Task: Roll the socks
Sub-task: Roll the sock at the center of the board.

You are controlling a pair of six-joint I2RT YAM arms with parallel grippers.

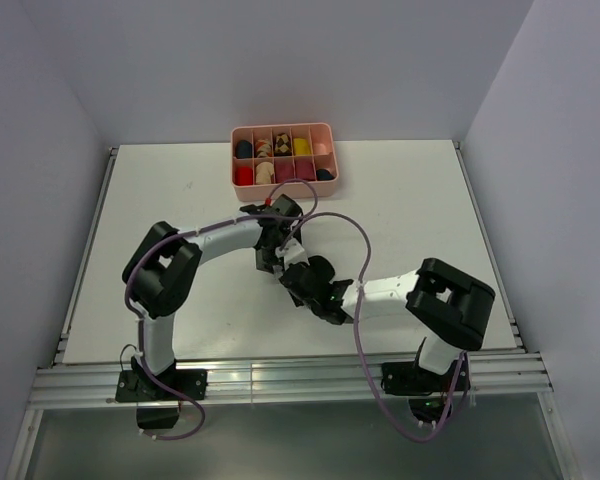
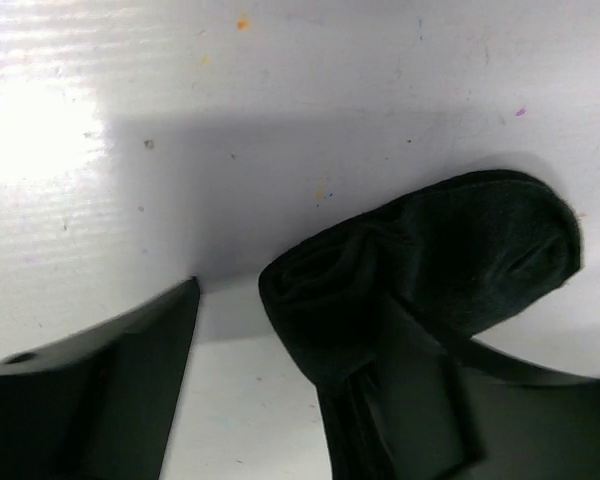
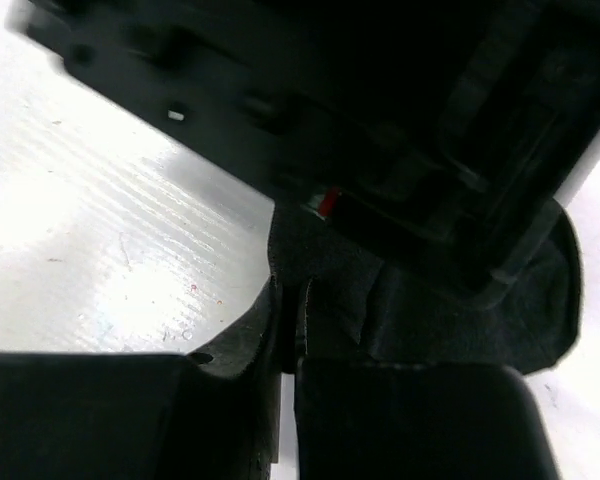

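The left pincer (image 2: 265,320) stands open over the desk (image 2: 280,100), holding nothing. The black sock (image 2: 450,250) lies against one of its fingers, unrolled, long axis slanting away to the right. The right pincer (image 3: 287,320) is clamped tight at the sock's edge, apparently nipping fabric, so it looks better placed to roll.

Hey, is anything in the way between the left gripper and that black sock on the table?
Nothing visible. The black sock lies on the table right at the open left gripper, touching one finger. The right gripper is shut at the sock's edge, not between them.
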